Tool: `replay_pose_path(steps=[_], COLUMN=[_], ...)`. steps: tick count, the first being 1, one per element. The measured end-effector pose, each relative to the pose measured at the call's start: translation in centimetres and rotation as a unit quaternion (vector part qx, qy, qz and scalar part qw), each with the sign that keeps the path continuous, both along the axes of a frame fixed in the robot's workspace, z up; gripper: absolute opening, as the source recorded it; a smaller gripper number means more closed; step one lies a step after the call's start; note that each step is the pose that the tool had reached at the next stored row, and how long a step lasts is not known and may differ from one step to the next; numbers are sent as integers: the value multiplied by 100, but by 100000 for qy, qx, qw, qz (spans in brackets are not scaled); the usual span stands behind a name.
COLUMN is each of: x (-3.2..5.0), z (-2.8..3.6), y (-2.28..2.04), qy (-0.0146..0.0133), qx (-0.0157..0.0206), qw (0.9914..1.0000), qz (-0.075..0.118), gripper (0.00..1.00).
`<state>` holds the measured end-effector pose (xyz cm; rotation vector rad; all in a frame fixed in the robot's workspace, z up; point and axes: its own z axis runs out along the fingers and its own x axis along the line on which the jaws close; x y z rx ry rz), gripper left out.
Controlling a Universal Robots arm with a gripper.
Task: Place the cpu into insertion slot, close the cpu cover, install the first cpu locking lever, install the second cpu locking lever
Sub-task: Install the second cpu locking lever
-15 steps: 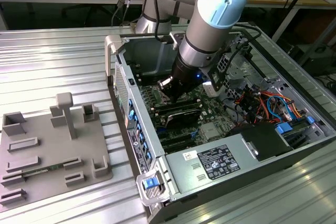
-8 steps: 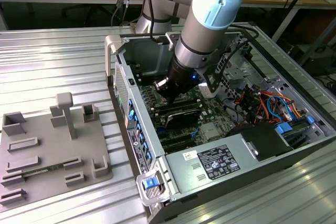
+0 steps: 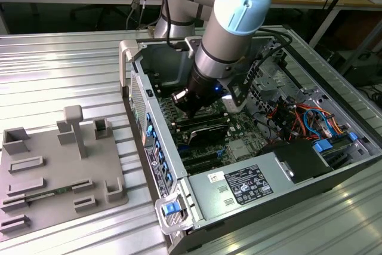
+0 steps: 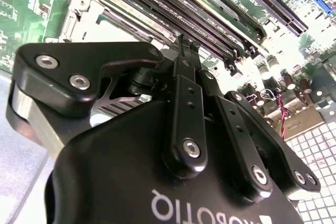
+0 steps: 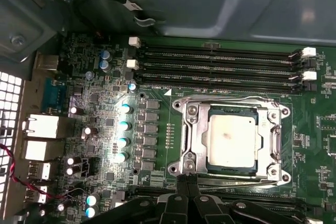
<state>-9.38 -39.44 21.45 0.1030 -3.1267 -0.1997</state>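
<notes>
The gripper [image 5: 187, 181] sits low inside the open computer case [image 3: 179, 168], its two black fingers pressed together with nothing between them, the tips right at the edge of the cpu cover [image 5: 195, 132] on the side near one bank of memory slots. In the second wrist view the same closed fingertips [image 4: 186, 51] point down at the motherboard [image 4: 21, 9], with the long dark memory slots running past just beyond them. In the first wrist view the cpu [image 5: 231, 137] lies flat in the insertion slot [image 5: 255, 167], its pale silver-grey top showing through the large window of the cpu cover, which is folded down over it; the silver frame lies around the chip on all sides, with screws at its corners. A thin silver locking lever [image 5: 239, 100] runs along the cover's edge nearest the other bank of memory slots, and a second thin lever [image 5: 241, 181] lies along the opposite edge, just beside the fingertips. In the exterior view the arm [image 3: 230, 34] reaches down into the case from above, the gripper [image 3: 182, 104] over the green board, and a grey fixture plate [image 3: 57, 177] with upright blocks rests on the ribbed metal table [image 3: 65, 64] to the exterior view's left, well apart from the case
</notes>
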Motion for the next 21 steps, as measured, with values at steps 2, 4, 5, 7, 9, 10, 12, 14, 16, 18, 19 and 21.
replay_pose_path(steps=[2,4,5,7,9,10,12,14,16,18,19,21], x=[-5,-12,-14,-19,-25,-29,-33,-37,-39,-42,-49,-53], z=[-2,-7,-9,-17,-22,-24,-26,-28,-30,-32,-34,-37], y=[0,-1,-1,-1,-1,-1,-1,0,0,0,1,3], qy=[-6,-3,5,-4,-2,2,0,-2,1,-3,-5,-2], qx=[45,57,47,51,52,46,49,51,55,66,72,77], qw=[100000,100000,100000,100000,100000,100000,100000,100000,100000,100000,100000,100000], qz=[9,-2,2,-1,-2,5,6,2,4,-2,-8,8], gripper=[11,11,11,11,11,11,11,11,11,11,11,11])
